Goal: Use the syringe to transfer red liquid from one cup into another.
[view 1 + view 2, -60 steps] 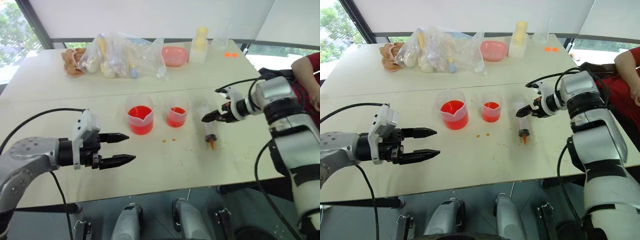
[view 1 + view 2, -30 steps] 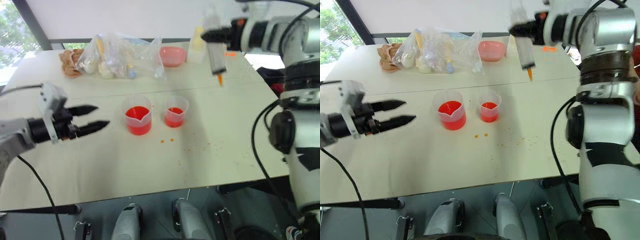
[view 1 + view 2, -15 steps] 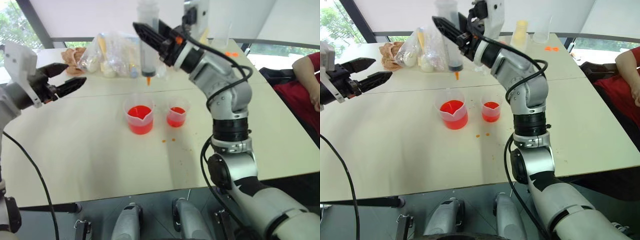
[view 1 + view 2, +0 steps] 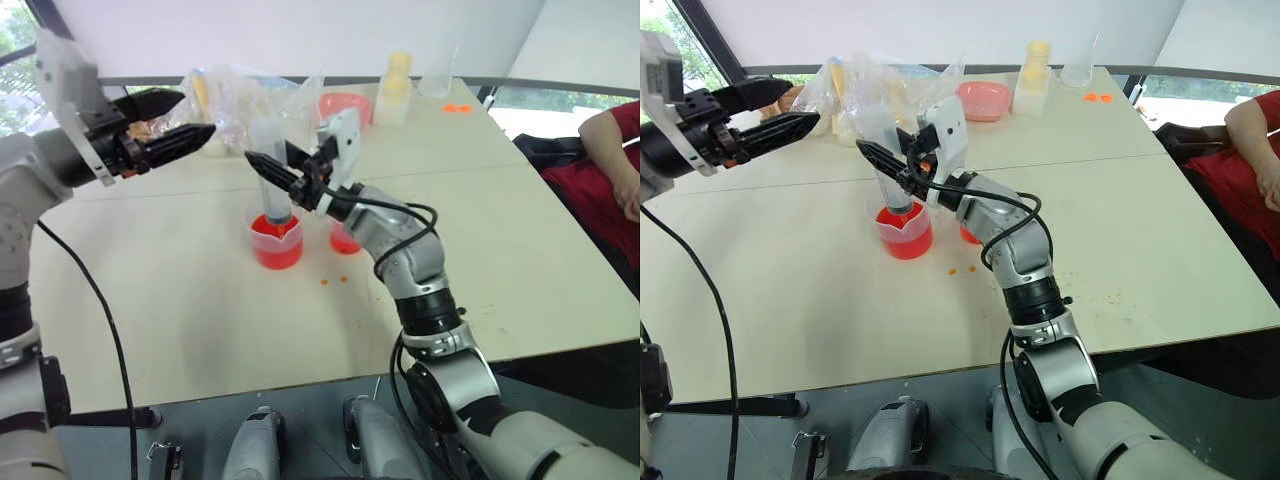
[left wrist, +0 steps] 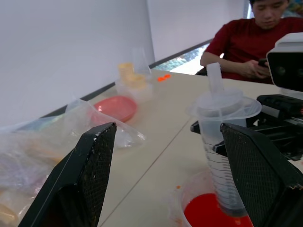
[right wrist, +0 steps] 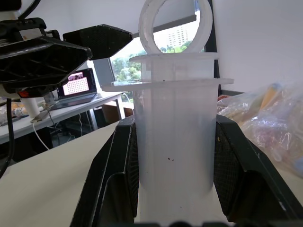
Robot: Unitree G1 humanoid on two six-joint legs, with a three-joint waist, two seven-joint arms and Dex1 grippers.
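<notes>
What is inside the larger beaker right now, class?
Red liquid fills the bottom of the larger beaker. The syringe, held upright by the right gripper, stands with its lower end in that liquid. Its tip is covered by the liquid.

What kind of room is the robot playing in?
Probably a robot test room in an office building. There is a plain white table by big windows, measuring beakers of red liquid with a syringe, and a person sitting nearby looking at a phone.
</notes>
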